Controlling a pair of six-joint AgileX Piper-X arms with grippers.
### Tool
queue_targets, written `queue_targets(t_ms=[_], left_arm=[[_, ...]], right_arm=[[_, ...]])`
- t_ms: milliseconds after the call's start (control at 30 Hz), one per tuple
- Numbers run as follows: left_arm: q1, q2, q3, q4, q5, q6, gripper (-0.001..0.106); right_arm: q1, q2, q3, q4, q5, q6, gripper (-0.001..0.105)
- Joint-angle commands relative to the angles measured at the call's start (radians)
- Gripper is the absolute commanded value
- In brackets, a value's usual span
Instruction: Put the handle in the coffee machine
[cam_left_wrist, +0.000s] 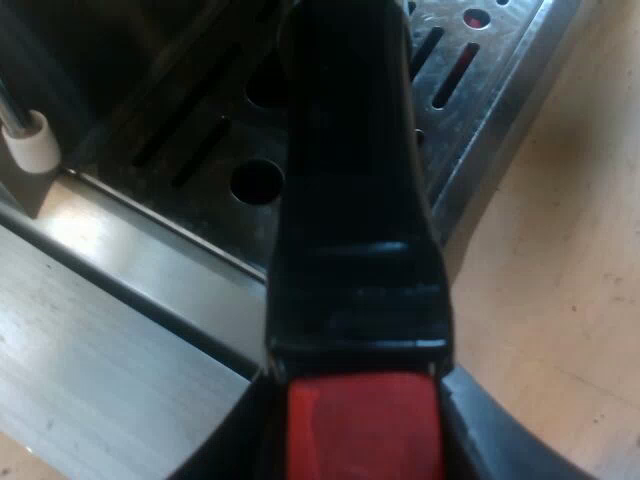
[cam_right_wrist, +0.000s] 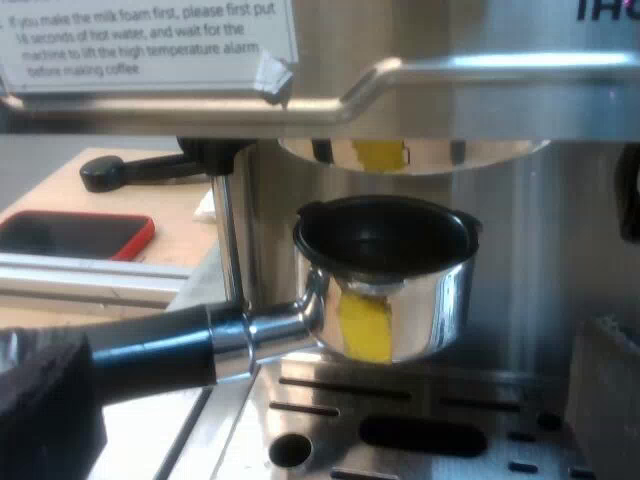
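Note:
The metal holder's dark handle (cam_left_wrist: 350, 180) runs over the drip tray (cam_left_wrist: 490, 90), its red end (cam_left_wrist: 365, 425) nearest the camera. My left gripper (cam_left_wrist: 365, 440) is shut on the handle at that red end, one finger on each side. In the right wrist view the holder's metal basket (cam_right_wrist: 390, 290) hangs upright just below the machine's round brew head (cam_right_wrist: 410, 155), a small gap between them, and its handle (cam_right_wrist: 150, 345) points to the left. My right gripper (cam_right_wrist: 320, 400) stands open and holds nothing, its fingers (cam_right_wrist: 605, 390) wide apart on either side of the holder.
The slotted drip tray (cam_right_wrist: 400, 435) lies right under the basket. A steam wand (cam_right_wrist: 230, 240) with a black lever (cam_right_wrist: 120, 170) stands close beside the basket. A phone in a red case (cam_right_wrist: 75, 235) lies on the wooden table. A printed note (cam_right_wrist: 150, 40) is taped to the machine.

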Motion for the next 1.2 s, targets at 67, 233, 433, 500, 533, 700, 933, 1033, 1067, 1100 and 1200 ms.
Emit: queue_targets(t_ms=[67, 233, 433, 500, 533, 700, 933, 1033, 1067, 1100, 1200], left_arm=[[-0.015, -0.011, -0.018, -0.033, 0.06, 0.021, 0.0], [-0.015, -0.004, -0.018, -0.04, 0.06, 0.02, 0.0], [-0.015, 0.036, -0.046, -0.043, 0.06, 0.02, 0.0], [-0.015, 0.049, -0.058, -0.043, 0.062, 0.02, 0.0], [-0.015, 0.05, -0.06, -0.04, 0.062, 0.02, 0.0], [-0.015, 0.077, -0.099, -0.034, 0.083, 0.02, 0.0], [-0.017, 0.077, -0.102, -0.028, 0.098, 0.02, 0.0], [-0.017, 0.077, -0.102, -0.029, 0.11, 0.03, 0.0], [-0.017, 0.077, -0.102, -0.029, 0.109, 0.03, 0.0], [-0.017, 0.077, -0.102, -0.029, 0.109, 0.03, 0.0], [-0.017, 0.077, -0.104, -0.029, 0.109, 0.03, 0.0]], right_arm=[[-0.018, 0.026, -0.001, -0.08, -0.002, -0.031, 0.097], [-0.019, 0.051, -0.001, -0.125, -0.015, -0.067, 0.097], [-0.032, 0.057, -0.001, -0.125, -0.015, -0.067, 0.097], [-0.044, 0.057, -0.001, -0.125, -0.015, -0.067, 0.097], [-0.052, 0.057, -0.001, -0.125, -0.018, -0.067, 0.097], [-0.065, 0.057, -0.001, -0.129, -0.026, -0.067, 0.097], [-0.065, 0.057, -0.001, -0.129, -0.03, -0.067, 0.097], [-0.065, 0.057, -0.001, -0.129, -0.03, -0.067, 0.097], [-0.065, 0.057, -0.001, -0.129, -0.03, -0.067, 0.097], [-0.065, 0.057, -0.001, -0.129, -0.03, -0.067, 0.097], [-0.065, 0.057, -0.001, -0.129, -0.03, -0.067, 0.097]])
